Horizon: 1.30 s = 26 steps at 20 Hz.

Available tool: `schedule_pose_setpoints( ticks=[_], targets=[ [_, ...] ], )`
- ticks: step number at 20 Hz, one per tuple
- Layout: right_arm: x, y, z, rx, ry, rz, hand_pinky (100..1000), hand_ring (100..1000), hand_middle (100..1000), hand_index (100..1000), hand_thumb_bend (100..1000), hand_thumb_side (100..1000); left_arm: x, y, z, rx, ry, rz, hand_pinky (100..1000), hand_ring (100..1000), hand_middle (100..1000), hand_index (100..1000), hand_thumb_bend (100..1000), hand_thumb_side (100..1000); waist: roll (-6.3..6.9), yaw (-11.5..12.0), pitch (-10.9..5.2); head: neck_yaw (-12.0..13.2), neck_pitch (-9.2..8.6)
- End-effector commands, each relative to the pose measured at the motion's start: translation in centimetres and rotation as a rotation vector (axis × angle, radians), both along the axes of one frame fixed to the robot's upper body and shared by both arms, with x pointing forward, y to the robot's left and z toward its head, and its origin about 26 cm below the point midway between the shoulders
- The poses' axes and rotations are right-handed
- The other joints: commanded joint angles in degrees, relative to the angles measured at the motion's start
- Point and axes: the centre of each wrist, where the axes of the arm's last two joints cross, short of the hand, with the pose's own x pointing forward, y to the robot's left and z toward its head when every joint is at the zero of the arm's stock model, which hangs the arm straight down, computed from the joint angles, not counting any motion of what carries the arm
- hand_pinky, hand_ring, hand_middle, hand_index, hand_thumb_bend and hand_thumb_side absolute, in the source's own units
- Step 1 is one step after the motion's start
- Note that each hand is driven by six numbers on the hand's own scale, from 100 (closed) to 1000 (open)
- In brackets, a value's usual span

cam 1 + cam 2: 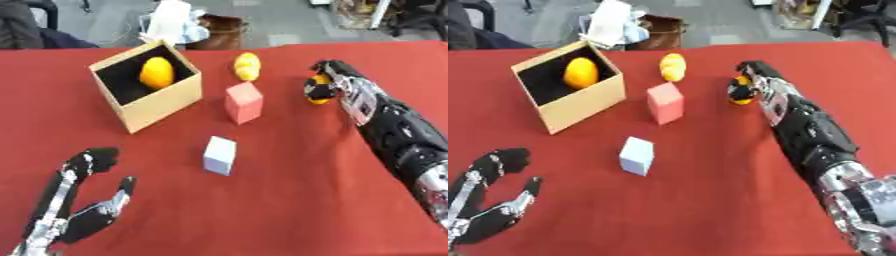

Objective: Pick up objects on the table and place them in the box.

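Fingers of my right hand (337,82) curl around a small yellow object (318,95).
I should lift straight, then carry to the box (162,107); left hand (83,215) rests open.

Both of my eyes sit in my head and look down and forward over the red table (289,200), from close above its near edge toward the far edge and the floor beyond. My left eye view and right eye view share nearly the whole scene: the box (150,90) at far left, my right hand (325,86) at far right, my left hand (83,207) near left. In the right eye view everything sits shifted leftward.
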Motion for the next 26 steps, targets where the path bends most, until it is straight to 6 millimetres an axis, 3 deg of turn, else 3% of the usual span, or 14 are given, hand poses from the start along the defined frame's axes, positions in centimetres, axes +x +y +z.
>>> schedule_pose_setpoints(
  ticks=[1,2,6,15,20,26],
  targets=[
    [0.1,-0.9,0.7,-0.021,-0.006,-0.021,750,723,787,887,100,212,0.1,0.0,0.8,0.0,-0.028,-0.009,769,740,714,811,327,342,-0.06,0.0,-0.56,-0.2,-0.65],
    [0.1,-0.9,0.9,-0.023,-0.012,-0.019,603,505,590,747,100,100,0.1,0.0,0.8,0.0,-0.028,-0.009,769,740,714,812,323,343,-0.07,0.0,-0.6,-0.2,-0.64],
    [0.7,0.0,3.9,-0.071,-0.165,0.019,468,379,473,667,100,100,0.1,0.0,0.8,-0.001,-0.026,-0.005,769,740,714,812,319,344,-0.12,-0.2,-0.66,-0.3,-0.8],
    [1.0,4.3,11.1,-0.093,-0.39,0.195,423,346,458,660,100,100,0.1,0.0,0.7,0.001,-0.022,-0.008,769,740,714,814,316,345,-0.18,-0.1,-0.81,-0.4,-0.96],
    [0.9,8.3,12.7,-0.046,-0.436,0.319,415,342,457,665,100,100,0.1,-0.2,0.7,0.001,-0.022,-0.019,769,740,714,814,315,344,-0.16,0.7,-0.77,-0.9,-1.28],
    [0.2,13.8,13.1,-0.007,-0.445,0.487,415,343,458,668,100,100,0.4,-0.6,0.9,0.005,-0.026,-0.045,769,740,714,815,316,341,-0.31,2.5,-0.78,-2.3,-1.79]
  ],
)
